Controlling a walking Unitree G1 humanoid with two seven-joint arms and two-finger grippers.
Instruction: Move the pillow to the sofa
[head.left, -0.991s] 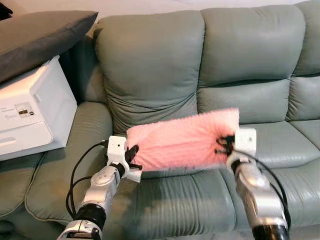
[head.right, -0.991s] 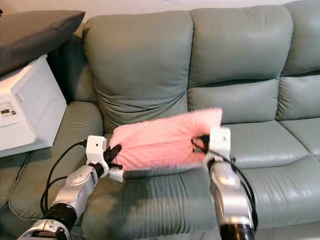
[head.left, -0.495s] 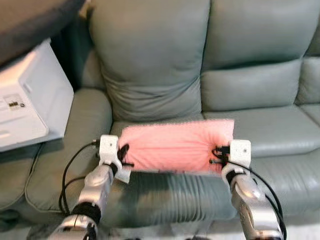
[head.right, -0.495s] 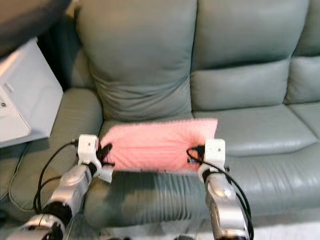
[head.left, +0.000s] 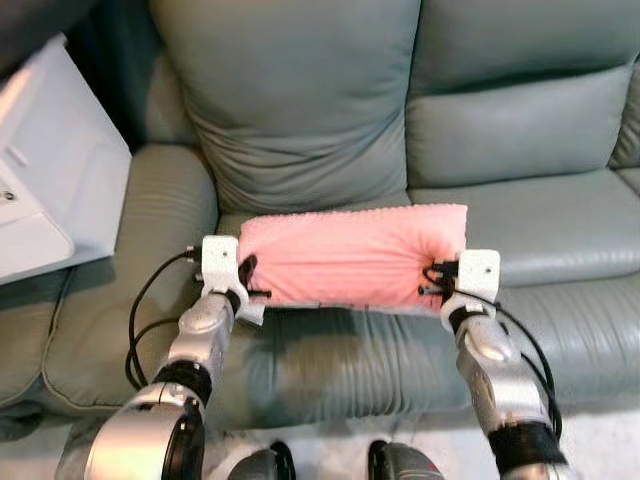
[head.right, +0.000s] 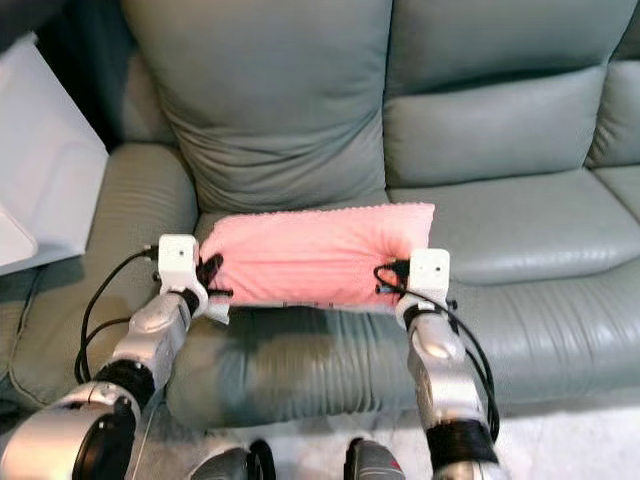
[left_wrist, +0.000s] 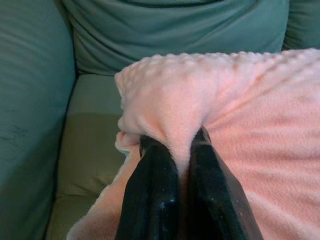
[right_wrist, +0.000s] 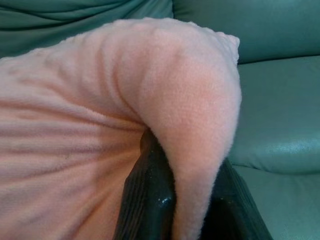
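From the head views, the left gripper (head.left: 250, 290) pinches the pillow's (head.left: 350, 258) left end and the right gripper (head.left: 432, 282) its right end, the pink pillow stretched between them above the sofa (head.left: 300, 120) seat. A white box (head.left: 40, 190) stands to the left.

The left wrist view has black fingers (left_wrist: 155, 195) clamped on a fabric fold.

In the right wrist view, fingers (right_wrist: 150, 195) squeeze the pillow's corner.

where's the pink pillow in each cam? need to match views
Left eye view: pink pillow at centre, stretched between left gripper and right gripper.
Right eye view: centre, slightly left of that, over the sofa seat.
Left wrist view: right and centre, a fold pinched between the fingers.
Right wrist view: left and centre, draped over the fingers.
Shared landmark: the green sofa.
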